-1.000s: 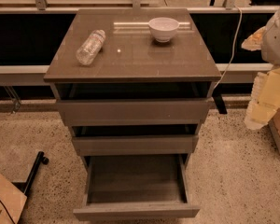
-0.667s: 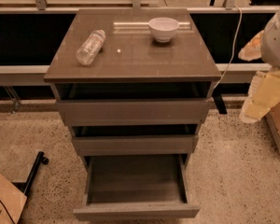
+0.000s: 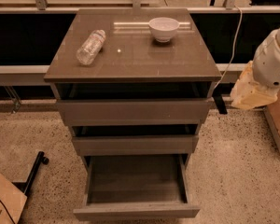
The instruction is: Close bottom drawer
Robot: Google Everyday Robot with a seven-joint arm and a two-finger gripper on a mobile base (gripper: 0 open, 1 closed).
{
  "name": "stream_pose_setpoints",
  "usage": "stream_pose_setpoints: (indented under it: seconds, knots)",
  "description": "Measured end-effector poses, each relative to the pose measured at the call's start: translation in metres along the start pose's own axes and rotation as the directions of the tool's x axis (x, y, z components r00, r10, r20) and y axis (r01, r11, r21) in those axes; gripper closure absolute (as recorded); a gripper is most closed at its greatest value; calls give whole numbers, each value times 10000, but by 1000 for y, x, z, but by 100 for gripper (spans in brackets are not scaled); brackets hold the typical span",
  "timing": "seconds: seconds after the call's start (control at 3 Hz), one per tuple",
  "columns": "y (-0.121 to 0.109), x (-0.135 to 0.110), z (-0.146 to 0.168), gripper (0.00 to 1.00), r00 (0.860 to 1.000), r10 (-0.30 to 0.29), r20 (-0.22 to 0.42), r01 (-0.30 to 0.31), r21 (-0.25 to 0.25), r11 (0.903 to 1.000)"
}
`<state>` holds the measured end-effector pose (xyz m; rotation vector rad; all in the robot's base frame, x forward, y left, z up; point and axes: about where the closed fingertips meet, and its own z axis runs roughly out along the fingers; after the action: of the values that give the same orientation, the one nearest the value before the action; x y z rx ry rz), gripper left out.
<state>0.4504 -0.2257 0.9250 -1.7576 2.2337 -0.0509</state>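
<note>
The bottom drawer point(image 3: 136, 208) is the lowest of three in the grey-brown cabinet point(image 3: 130, 62). It is pulled far out toward me, and its shallow grey box point(image 3: 135, 178) looks empty. The middle drawer point(image 3: 134, 144) and the top drawer point(image 3: 133, 111) each stand out a little. My arm's white joint point(image 3: 273, 62) is at the right edge. The cream gripper point(image 3: 245, 94) hangs below it, right of the cabinet at the height of the top drawer, apart from every drawer.
A clear plastic bottle point(image 3: 90, 46) lies on the cabinet top, and a white bowl point(image 3: 164, 29) stands there. A cable with a dark plug point(image 3: 220, 104) hangs by the cabinet's right side. A cardboard box point(image 3: 4, 199) and a black stand foot point(image 3: 35, 169) are at lower left.
My arm and gripper have moved left, closer to the cabinet's right side, and slightly down. The drawers, bottle and bowl have not moved.
</note>
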Motion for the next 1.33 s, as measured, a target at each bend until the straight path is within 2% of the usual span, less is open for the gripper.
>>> stream_pose_setpoints:
  seconds: [0.33, 0.67, 1.0, 1.33]
  knots:
    - [1, -2, 1, 96, 10000, -39, 21, 39, 27, 10000]
    - [12, -9, 21, 100, 9997, -239, 92, 242, -353, 9991]
    - [35, -19, 69, 100, 9980, -369, 521, 424, -1081, 9932]
    - [61, -16, 142, 100, 9943, 31, 1067, 172, -1884, 9819]
